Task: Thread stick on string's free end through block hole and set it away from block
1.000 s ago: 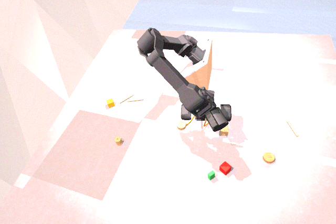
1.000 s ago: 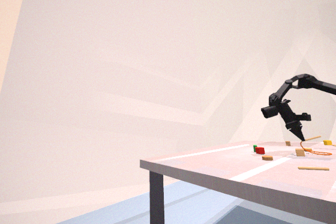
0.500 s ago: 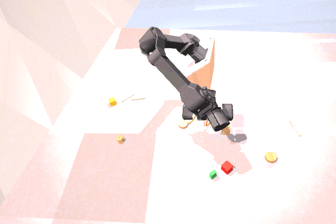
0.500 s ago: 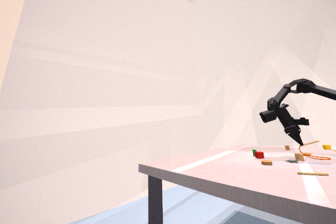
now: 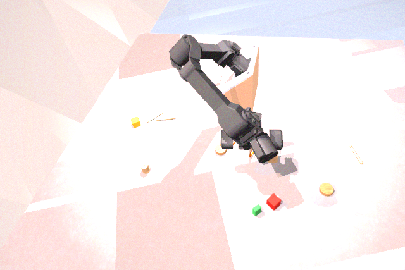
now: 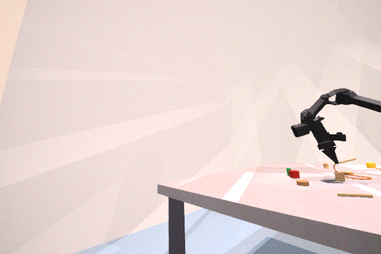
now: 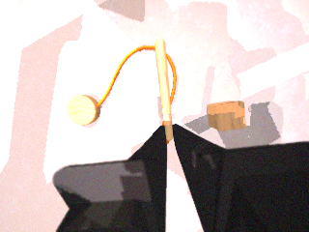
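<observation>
Stick point(image 6: 347, 160) point(image 7: 163, 77) aloft, slightly tilted.

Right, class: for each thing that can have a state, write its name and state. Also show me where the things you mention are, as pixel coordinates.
Black gripper point(image 6: 337, 162) point(image 7: 168, 129): shut on the stick.
Thin wooden stick point(image 6: 347, 160) point(image 7: 162, 72): held, raised off the table.
Orange string point(image 6: 366, 178) point(image 7: 116, 72): slack, curved.
Tan wooden block point(image 6: 339, 176) point(image 7: 227, 116): on the table, unthreaded.

We see stick point(image 5: 251, 153) point(image 6: 347, 160) point(image 7: 163, 77) in claw point(image 5: 251, 148) point(image 6: 337, 162) point(image 7: 170, 127), above table point(image 5: 169, 227) point(image 6: 200, 183) point(image 7: 39, 97); button point(image 5: 220, 150) point(image 6: 348, 172) point(image 7: 83, 110) and holed block point(image 5: 273, 158) point(image 6: 339, 176) point(image 7: 226, 116) lower, on opposite sides of claw; two cubes point(image 5: 273, 202) point(image 6: 294, 173) beyond.
</observation>
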Controlling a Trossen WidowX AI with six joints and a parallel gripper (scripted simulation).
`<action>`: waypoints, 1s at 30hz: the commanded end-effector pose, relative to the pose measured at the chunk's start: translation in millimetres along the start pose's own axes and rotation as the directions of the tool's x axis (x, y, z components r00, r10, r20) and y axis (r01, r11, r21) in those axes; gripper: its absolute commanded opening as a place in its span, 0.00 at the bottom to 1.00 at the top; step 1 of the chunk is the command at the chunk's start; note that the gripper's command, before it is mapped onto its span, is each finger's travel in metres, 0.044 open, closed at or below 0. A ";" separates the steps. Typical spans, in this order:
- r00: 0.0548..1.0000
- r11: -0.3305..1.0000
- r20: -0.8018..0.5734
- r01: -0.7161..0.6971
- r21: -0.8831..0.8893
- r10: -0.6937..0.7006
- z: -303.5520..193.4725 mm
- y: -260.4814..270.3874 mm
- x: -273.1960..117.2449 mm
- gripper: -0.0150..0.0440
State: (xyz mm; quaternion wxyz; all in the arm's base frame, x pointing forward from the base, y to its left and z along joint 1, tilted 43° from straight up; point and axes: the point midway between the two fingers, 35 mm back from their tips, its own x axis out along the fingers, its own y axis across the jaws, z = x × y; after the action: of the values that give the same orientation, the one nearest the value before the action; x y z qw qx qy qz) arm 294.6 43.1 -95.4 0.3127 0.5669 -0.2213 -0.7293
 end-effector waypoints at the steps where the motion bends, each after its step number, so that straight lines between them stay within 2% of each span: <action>1: 1.000 1.000 -0.007 -0.003 -0.006 0.003 -5.7 -1.1 -1.0 0.25; 30: 0.998 1.000 -0.062 0.002 -0.011 -0.003 -40.5 -8.6 -10.6 0.25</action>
State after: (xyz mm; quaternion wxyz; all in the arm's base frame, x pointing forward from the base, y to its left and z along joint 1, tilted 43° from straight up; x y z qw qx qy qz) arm 329.6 56.8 -103.1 0.3180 0.5872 -0.2089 -0.7144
